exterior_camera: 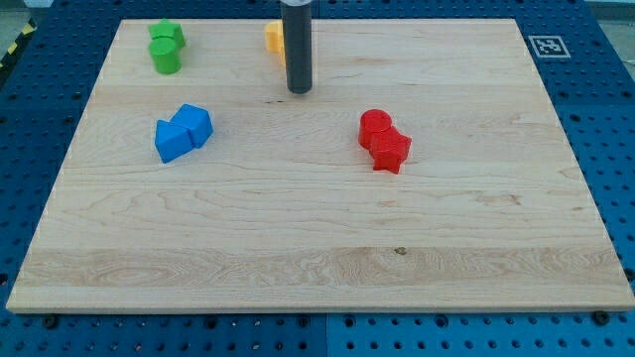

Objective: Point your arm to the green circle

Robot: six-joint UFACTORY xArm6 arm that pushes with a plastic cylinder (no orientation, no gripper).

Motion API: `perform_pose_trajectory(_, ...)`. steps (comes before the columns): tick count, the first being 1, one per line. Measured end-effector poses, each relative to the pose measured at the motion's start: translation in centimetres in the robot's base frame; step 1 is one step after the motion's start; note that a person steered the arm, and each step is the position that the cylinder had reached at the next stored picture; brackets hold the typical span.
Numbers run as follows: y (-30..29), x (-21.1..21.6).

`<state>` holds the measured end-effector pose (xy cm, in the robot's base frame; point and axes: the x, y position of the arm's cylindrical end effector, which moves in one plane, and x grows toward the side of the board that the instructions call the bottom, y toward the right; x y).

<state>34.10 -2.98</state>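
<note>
The green circle is a short green cylinder near the board's top left corner. A second green block, angular in shape, touches it from above. My tip is the lower end of the dark rod, at the top middle of the board. It stands well to the right of the green circle and slightly lower in the view, apart from it. An orange-yellow block sits just up and left of the rod, partly hidden by it.
Two blue blocks sit together at the left, below the green pair. A red cylinder and a red star-like block touch each other right of centre. The wooden board lies on a blue pegboard table, with a marker tag at top right.
</note>
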Motion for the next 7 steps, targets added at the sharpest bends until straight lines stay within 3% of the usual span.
perform_pose_trajectory(3, -2.1, 1.7)
perform_pose_trajectory(5, -11.6, 0.2)
perform_pose_trajectory(7, -25.8, -4.0)
